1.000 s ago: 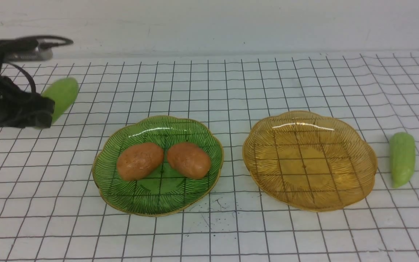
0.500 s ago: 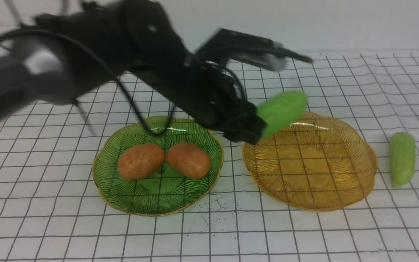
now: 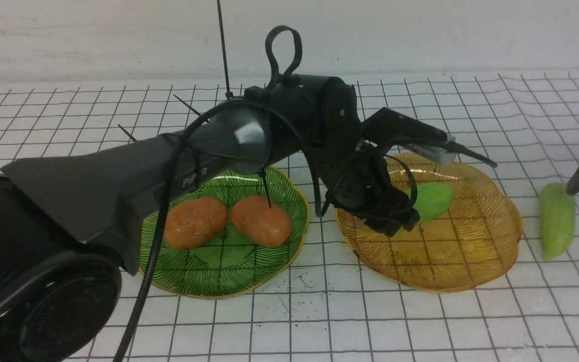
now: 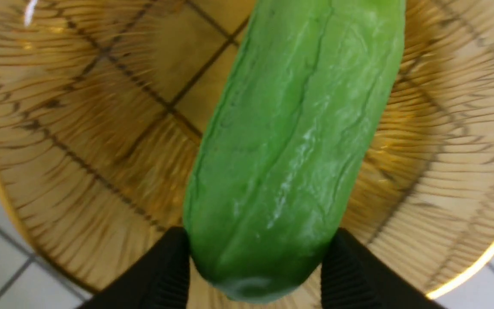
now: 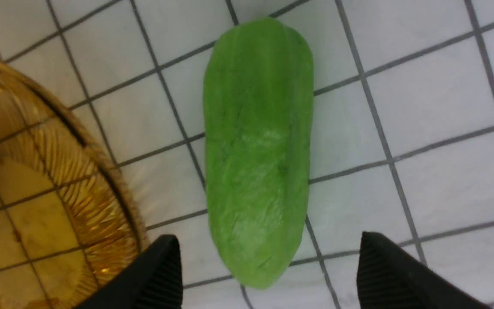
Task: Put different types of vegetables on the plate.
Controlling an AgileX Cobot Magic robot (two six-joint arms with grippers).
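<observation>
My left gripper reaches over the amber plate and is opening around one end of a light-green cucumber. In the left wrist view both fingers are at the sides of that cucumber, which lies low over the plate's ribbed floor. A second cucumber lies on the table right of the plate. My right gripper hangs open above its near end, not touching it. Two orange-brown potatoes rest on the green plate.
The left arm's black body crosses above the green plate and hides its back-left part. The amber plate's rim sits close beside the right gripper's inner finger. A white wall stands behind the gridded table.
My left arm swung from the far left across to the amber plate, carrying the cucumber down low into it. My right gripper has come into the front view at the right edge.
</observation>
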